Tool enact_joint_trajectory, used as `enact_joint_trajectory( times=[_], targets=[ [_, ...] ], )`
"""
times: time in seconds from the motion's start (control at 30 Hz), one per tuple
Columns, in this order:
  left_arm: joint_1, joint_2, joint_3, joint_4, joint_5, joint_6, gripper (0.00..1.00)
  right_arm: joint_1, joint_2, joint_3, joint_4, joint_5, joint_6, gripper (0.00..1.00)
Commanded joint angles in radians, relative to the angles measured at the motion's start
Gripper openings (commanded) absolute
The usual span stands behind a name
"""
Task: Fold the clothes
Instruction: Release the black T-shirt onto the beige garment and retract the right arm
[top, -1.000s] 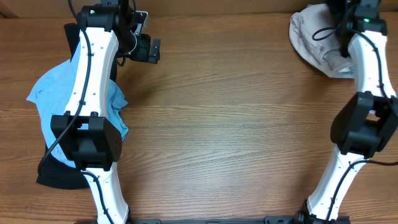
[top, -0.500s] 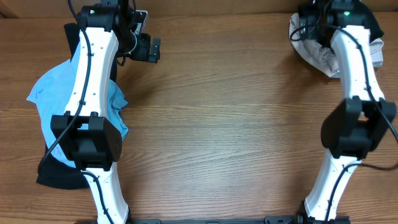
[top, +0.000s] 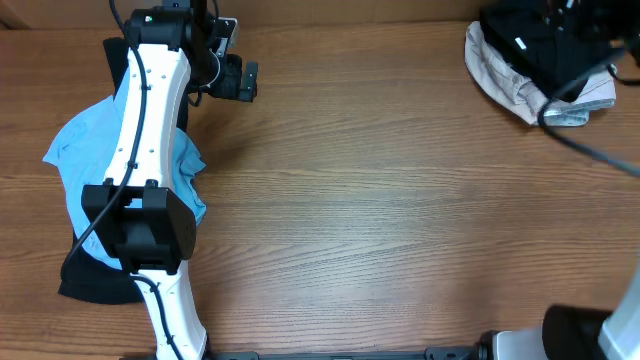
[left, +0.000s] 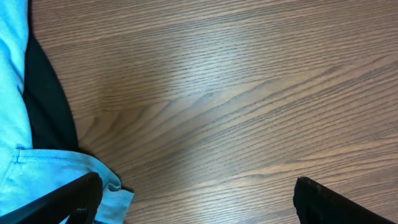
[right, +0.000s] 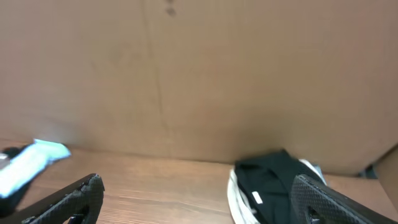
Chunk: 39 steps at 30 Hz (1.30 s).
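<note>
Clothes in two heaps, seen from overhead. Left pincer (top: 236, 78) spread wide and empty over the bare brown wooden table (top: 350, 200). Just behind it, under its own arm, a crumpled light blue cloth garment (top: 75, 150) lying on a flat black cloth garment (top: 85, 282). Well apart from it, at the opposite far corner, a large plain black fabric shirt (top: 530, 50) with a small white tag (top: 519, 42), heaped on a crumpled beige cloth garment (top: 497, 75). Above that heap only a blurred right arm (top: 585, 12); no fingers to be made out.

From the left wrist: fingers apart, nothing between, bare wood straight ahead, blue hem and black cloth beside the left finger.

From the right wrist: right pincer (right: 196, 202) apart and empty, well off the table. Black shirt ahead and lower, toward the right finger, tag up, pale cloth showing at its near edge.

Probably the step in hand: fetching the black shirt to the bare middle for spreading. Lower the right pincer forward and toward its right finger, onto the shirt's edge near the tag. Pinch the black layer alone, leaving the beige one out of the bite. Lift until free before drawing it across. Hold the left pincer apart, ready for the opposite edge, clear of the blue garment.
</note>
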Motion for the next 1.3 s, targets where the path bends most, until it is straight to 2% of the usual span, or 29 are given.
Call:
enact_joint_trajectory(
  times=[0.0, 0.5, 0.73, 0.87, 1.03, 1.27],
  targets=[
    [0.005, 0.006, 0.015, -0.002, 0.014, -0.016, 1.0, -0.001, 0.041, -0.014, -0.008, -0.04, 0.008, 1.0],
    [0.005, 0.006, 0.015, -0.002, 0.014, -0.016, 1.0, 0.017, 0.007, -0.023, -0.061, -0.035, 0.006, 1.0],
    [0.005, 0.006, 0.015, -0.002, 0.014, -0.016, 1.0, 0.108, -0.075, -0.083, 0.086, -0.018, -0.001, 1.0],
    [0.005, 0.006, 0.015, -0.002, 0.014, -0.016, 1.0, 0.128, -0.166, -0.258, 0.259, -0.008, 0.0, 1.0],
    [0.005, 0.006, 0.015, -0.002, 0.014, -0.016, 1.0, 0.138, -0.33, -0.592, 0.511, -0.074, 0.001, 1.0],
    [0.005, 0.006, 0.015, -0.002, 0.014, -0.016, 1.0, 0.138, -0.639, -1.21, 0.966, -0.081, 0.0, 1.0]
  ],
)
